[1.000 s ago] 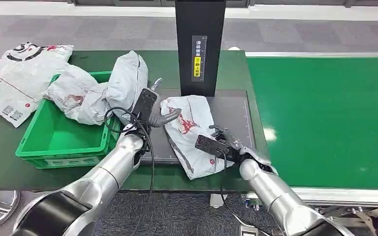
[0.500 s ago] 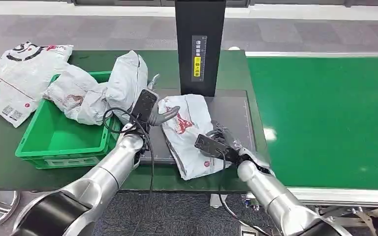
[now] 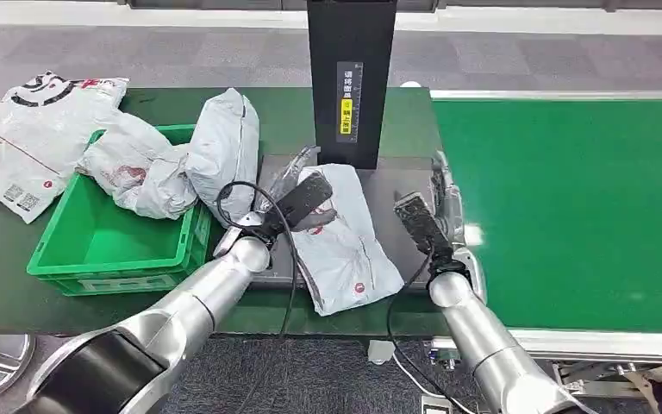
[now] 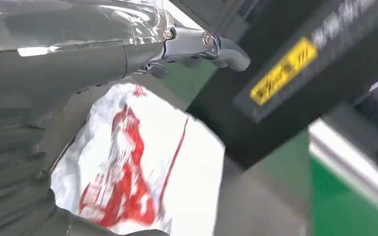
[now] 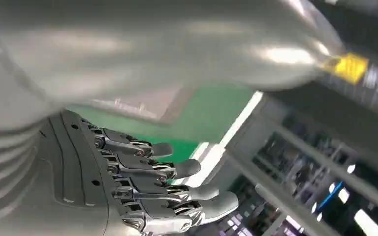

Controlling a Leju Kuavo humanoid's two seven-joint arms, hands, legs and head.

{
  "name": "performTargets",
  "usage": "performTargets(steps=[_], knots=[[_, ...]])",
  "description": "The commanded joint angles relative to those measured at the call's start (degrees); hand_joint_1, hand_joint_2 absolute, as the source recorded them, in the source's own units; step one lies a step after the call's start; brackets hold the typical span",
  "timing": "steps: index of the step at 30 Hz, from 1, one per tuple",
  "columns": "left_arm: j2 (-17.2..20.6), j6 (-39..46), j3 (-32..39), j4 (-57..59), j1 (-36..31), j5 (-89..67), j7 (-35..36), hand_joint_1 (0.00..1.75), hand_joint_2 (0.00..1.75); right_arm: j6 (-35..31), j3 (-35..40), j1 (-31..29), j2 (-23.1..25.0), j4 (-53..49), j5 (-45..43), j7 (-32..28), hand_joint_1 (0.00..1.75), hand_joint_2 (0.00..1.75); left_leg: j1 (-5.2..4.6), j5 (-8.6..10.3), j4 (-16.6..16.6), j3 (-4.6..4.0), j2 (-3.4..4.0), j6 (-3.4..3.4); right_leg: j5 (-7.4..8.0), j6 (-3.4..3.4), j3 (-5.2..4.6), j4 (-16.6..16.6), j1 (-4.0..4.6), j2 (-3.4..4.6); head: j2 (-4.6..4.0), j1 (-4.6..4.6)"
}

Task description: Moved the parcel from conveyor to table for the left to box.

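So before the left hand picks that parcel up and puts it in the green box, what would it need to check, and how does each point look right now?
1. Parcel lies on the dark mat, off the green conveyor: ok.
2. Right hand is off the parcel, fingers apart and holding nothing: ok.
3. Left hand is over the parcel's upper end: ok.
4. Left hand has a firm hold on the parcel: cannot tell, its fingers are hidden.
5. Green box has bare floor at its near end: ok.
6. Path to the box: not ok, a grey parcel leans over the box's near wall.
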Motion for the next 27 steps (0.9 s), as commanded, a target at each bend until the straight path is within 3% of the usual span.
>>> performTargets(steps=[1, 8, 15, 16, 17, 21, 27], knots=[[0.3, -5.3, -14.4, 6.1, -2.5, -8.4, 6.2, 0.0, 1.75, -1.8, -9.4, 0.0, -4.5, -2.4, -4.6, -3.2, 0.0, 0.0, 0.03, 0.02, -0.1, 0.08, -0.25, 0.02, -0.03, 0.0, 0.17, -0.1, 0.02, -0.13, 0.0, 0.0], [0.5, -9.3, -17.7, 6.8, -2.1, -12.1, 9.4, 0.0, 1.75, -1.6, -10.6, 0.2, -4.7, -2.8, -5.5, -3.4, 0.0, 0.0, 0.01, -0.03, 0.0, 0.04, -0.06, 0.0, -0.03, -0.01, 0.07, 0.0, 0.01, 0.02, 0.0, 0.0], [-0.3, -24.1, -33.7, 9.0, -0.1, -29.7, 16.3, 0.02, 1.75, 1.0, -14.0, 2.4, -4.1, -7.2, -6.3, -3.2, 0.0, 0.0, 0.0, -0.03, -0.1, 0.11, -0.08, 0.01, -0.04, 0.0, 0.13, -0.1, 0.02, 0.0, 0.0, 0.0], [-0.6, -25.8, -35.1, 9.2, 0.3, -31.4, 16.6, 1.43, 1.75, 1.6, -14.7, 4.2, -4.0, -10.2, -5.6, -2.3, 0.0, 0.0, -0.01, -0.03, -0.1, 0.18, -0.09, 0.01, -0.04, -0.01, 0.19, -0.1, 0.0, 0.03, -0.02, 0.0], [-0.7, -26.6, -35.6, 9.3, 0.6, -32.0, 16.6, 1.75, 1.75, 2.1, -15.1, 5.5, -3.9, -11.8, -5.5, -1.8, 0.0, 0.0, 0.01, -0.02, -0.1, 0.15, -0.15, 0.02, -0.04, 0.0, 0.2, -0.1, 0.02, -0.06, -0.02, 0.02], [-0.4, -26.9, -35.8, 9.5, 0.8, -33.9, 16.9, 1.75, 1.75, 3.4, -17.2, 13.3, -2.9, -20.7, -1.8, -0.4, 0.0, 0.0, 0.02, -0.09, -0.3, 0.59, -0.3, 0.13, -0.16, 0.1, 0.78, -0.4, 0.0, -0.27, -0.02, 0.02], [0.1, -24.7, -34.2, 9.3, 0.3, -33.5, 17.1, 1.75, 1.75, 4.2, -18.2, 14.9, -3.5, -23.0, -1.5, -0.3, 0.0, 0.0, -0.03, -0.41, -0.2, 0.93, -0.16, 0.26, -0.39, 0.18, 1.14, -0.2, -0.06, -0.16, -0.02, 0.02]])
